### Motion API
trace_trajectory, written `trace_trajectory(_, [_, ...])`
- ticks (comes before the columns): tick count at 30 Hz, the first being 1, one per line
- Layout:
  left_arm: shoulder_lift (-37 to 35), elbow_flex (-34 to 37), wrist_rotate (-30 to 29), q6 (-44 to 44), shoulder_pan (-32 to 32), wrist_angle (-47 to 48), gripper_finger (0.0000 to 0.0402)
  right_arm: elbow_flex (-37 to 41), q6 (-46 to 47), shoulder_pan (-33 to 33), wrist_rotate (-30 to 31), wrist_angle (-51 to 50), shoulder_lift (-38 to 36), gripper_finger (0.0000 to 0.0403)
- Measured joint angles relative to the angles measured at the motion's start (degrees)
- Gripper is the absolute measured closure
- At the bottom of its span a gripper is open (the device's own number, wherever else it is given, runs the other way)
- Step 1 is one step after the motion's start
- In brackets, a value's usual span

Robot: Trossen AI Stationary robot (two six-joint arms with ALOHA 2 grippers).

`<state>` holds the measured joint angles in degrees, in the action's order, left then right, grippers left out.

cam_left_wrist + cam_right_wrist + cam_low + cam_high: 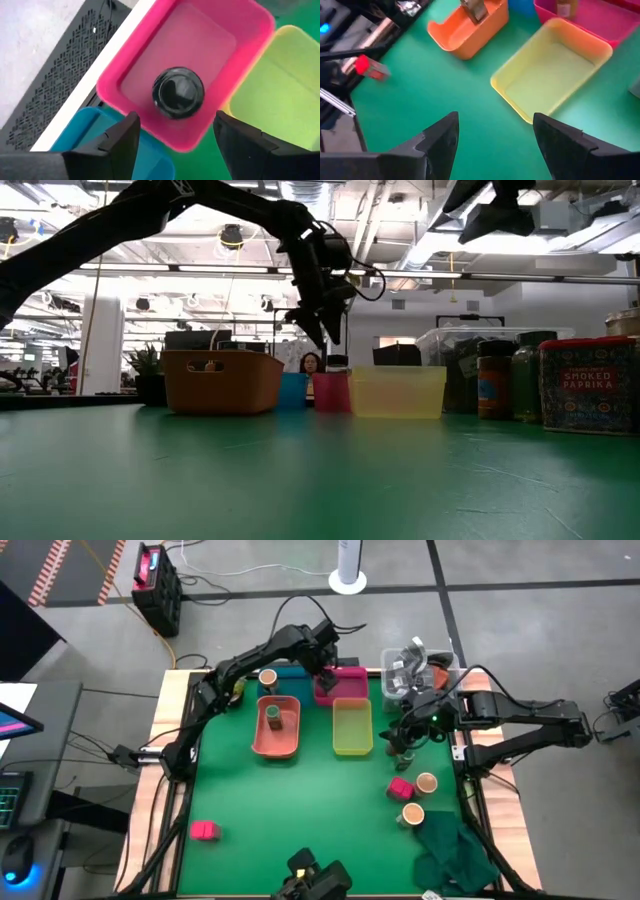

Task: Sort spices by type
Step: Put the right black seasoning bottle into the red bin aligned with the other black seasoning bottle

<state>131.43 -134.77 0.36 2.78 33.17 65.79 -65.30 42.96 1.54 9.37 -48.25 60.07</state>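
The left gripper [175, 137] hangs over the far edge of the table with its two dark fingers spread wide and nothing between them. Directly beneath it, a small black round-capped bottle [178, 93] stands inside the magenta-pink plastic tray [131, 80], so that one looks to be placed already. Just beside that tray sit a blue tray [82, 131] and a pale yellow rectangular tray [352, 726], the yellow one bare inside. Further along, the orange tray [277, 728] holds one jar with a dark green top [273, 716], and a tan-topped round jar [268, 676] stands in the blue tray.

The right gripper [495, 135] hovers above the green table mat [290, 800] near the yellow tray, fingers apart and empty.

From where I stand, sorting seems barely begun. Left to do: two tan-topped jars [419, 798] and a magenta-pink little box [400, 787] by the right arm, another pink box [204, 830] alone at the near left, well apart from both grippers, and two dark-topped jars under the right arm.
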Motion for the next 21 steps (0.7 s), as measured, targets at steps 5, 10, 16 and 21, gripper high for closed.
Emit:
trace_trajectory(5, [-4.5,0.0,0.8,-3.5,-0.7,2.7,0.0159,0.0,0.5,1.2,0.0,-7.3,0.1,0.0121])
trace_trajectory(10, [-9.1,0.1,0.1,-8.9,-3.9,6.8,0.0162,-0.1,-5.6,1.9,0.0,-12.9,4.0,0.0121])
trace_trajectory(16, [-18.5,12.1,-1.3,-12.0,-7.5,1.0,0.0174,-0.1,-17.5,2.2,3.1,-15.0,11.4,0.0121])
trace_trajectory(21, [-32.1,30.2,-2.6,-7.4,-10.6,-9.6,0.0189,-0.1,-23.3,3.2,3.4,-14.7,13.3,0.0121])
